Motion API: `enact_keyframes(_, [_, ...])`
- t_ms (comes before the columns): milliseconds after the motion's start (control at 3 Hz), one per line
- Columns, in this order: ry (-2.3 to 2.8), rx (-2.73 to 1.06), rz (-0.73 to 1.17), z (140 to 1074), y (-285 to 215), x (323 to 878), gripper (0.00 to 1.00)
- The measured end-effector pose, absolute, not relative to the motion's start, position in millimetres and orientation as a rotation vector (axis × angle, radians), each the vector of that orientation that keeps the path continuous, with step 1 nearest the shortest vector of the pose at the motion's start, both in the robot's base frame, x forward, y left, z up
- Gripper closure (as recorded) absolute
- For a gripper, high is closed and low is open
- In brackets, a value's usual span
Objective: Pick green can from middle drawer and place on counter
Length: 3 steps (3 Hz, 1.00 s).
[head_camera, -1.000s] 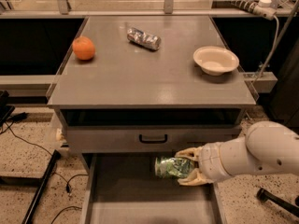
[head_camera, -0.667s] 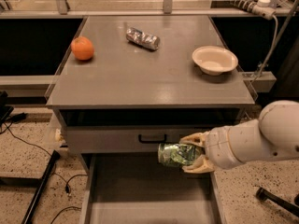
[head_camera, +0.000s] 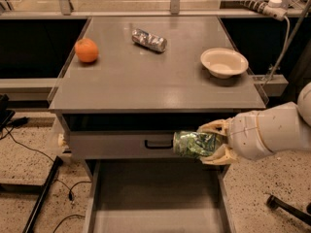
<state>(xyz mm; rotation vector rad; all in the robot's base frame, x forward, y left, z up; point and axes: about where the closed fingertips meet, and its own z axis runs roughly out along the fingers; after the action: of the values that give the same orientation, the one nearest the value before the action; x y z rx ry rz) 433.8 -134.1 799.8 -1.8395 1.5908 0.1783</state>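
Grey metal of the middle drawer [head_camera: 155, 203] shows below the tabletop's front edge, standing open. Its near end is cut off by the bottom of the frame. The arm [head_camera: 274, 132] enters from the right, below the tabletop's right front corner, and is cut off at the frame edge; only a pale, rounded forearm shows. The right end of the green can is covered by the gripper's fingers, and its print cannot be read beyond a mottled green and pale pattern.

The gripper [head_camera: 212, 143] sits just below and in front of the tabletop's front edge, right of centre. Its fingers [head_camera: 214, 126] are clamped on the green can [head_camera: 190, 144], one above and one below. The can lies on its side in the air with its free end pointing left. It is above the open drawer and in front of the closed drawer front [head_camera: 112, 145] under the tabletop, just right of the black handle [head_camera: 158, 143]. It appears to touch neither the drawer tray nor the tabletop.

On the tabletop [head_camera: 146, 84] are three items, well apart:
- an orange [head_camera: 86, 50] near the left edge, towards the rear;
- a silver-grey can [head_camera: 149, 39] on its side at rear centre;
- a pale bowl [head_camera: 224, 62] near the right edge.

Beyond the tabletop's right rear corner is a white power strip [head_camera: 252, 1]. Dark cables [head_camera: 29, 144] lie on the floor to the tabletop's left.
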Motion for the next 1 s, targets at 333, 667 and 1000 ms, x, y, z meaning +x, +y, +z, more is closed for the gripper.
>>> enact_keyframes(333, [1.544,-1.824,0.129,829.6,-137.1,442.4,1.00])
enact_keyframes(667, [1.459,-1.776,0.095,873.1,-145.5,453.1,1.00])
enact_keyframes(1000, [1.326,-1.694,0.127,926.0,-148.1,485.2,1.00])
